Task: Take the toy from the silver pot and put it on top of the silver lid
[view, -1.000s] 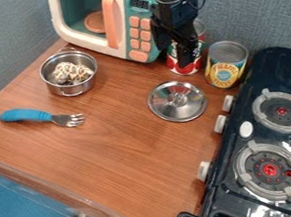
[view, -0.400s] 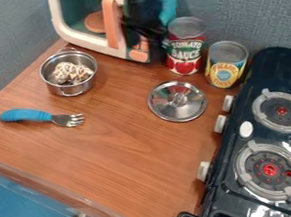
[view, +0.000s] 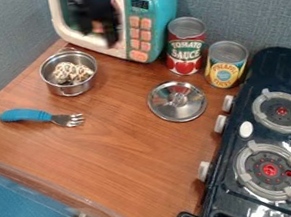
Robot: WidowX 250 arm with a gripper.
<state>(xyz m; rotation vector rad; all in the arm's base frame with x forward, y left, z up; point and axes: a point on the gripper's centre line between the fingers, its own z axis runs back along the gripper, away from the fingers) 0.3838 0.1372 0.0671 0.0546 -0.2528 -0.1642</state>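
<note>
Gripper (view: 106, 34) has swung left, nearing the silver pot (view: 60, 88) from the pot's upper right; I can't tell how open it is or whether it holds anything. The brown-and-white toy (view: 71, 73) still sits inside, so my grasp remains ahead.

You had the toy (view: 69, 72) in the pot (view: 68, 89), near the left edge of your counter (view: 114, 160). The microwave (view: 163, 7) stood along the back; the fork (view: 36, 116) lay in front of the pot. To your right came the lid (view: 174, 109), two cans (view: 186, 52) behind it, then the stove (view: 242, 130) along the right edge.
</note>
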